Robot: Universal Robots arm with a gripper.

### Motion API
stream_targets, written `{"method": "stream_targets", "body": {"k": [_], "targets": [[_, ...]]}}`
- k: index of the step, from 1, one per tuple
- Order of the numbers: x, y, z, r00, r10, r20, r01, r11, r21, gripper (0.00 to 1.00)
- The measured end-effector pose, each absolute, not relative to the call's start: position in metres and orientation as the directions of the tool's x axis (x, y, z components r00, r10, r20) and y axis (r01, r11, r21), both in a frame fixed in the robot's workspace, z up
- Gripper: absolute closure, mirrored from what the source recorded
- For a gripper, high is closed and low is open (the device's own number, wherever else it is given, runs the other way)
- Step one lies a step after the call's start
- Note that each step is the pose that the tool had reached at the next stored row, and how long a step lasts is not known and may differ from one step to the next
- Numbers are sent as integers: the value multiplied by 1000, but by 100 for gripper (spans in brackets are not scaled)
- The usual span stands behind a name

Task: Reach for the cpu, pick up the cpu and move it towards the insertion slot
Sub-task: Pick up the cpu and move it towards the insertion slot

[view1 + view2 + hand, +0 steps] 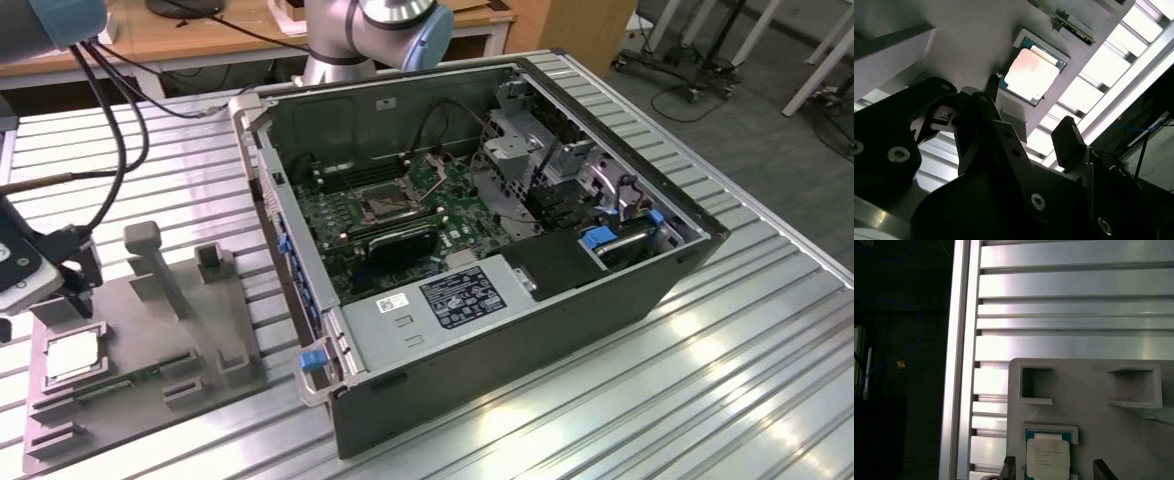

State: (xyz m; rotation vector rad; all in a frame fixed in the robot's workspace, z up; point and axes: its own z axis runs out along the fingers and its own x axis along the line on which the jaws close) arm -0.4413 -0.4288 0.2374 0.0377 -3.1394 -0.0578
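The cpu [72, 354], a small silvery square chip, lies flat in a recess of the grey plastic fixture [214, 330] at the exterior view's left. My gripper [78, 288] hangs just above it and is open. In both wrist views the two dark fingertips [991, 84] [1008, 464] stand apart on either side of the cpu [1031, 75] [1048, 457], with a gap to it and nothing held. The insertion slot [387, 205], a silver-framed socket with a dark centre, sits on the green board inside the open computer case.
The black computer case [534, 300] lies open on the slatted aluminium table [747, 360]. Upright grey posts [150, 270] rise from the fixture beside the gripper. A narrow green circuit strip [134, 376] lies near the cpu. The table's edge [956, 365] runs close by.
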Motion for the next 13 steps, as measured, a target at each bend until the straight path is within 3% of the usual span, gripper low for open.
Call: {"method": "stream_targets", "body": {"k": [13], "targets": [[-441, -429, 235, -1000, -24, 1, -24, 999, 37, 31]]}}
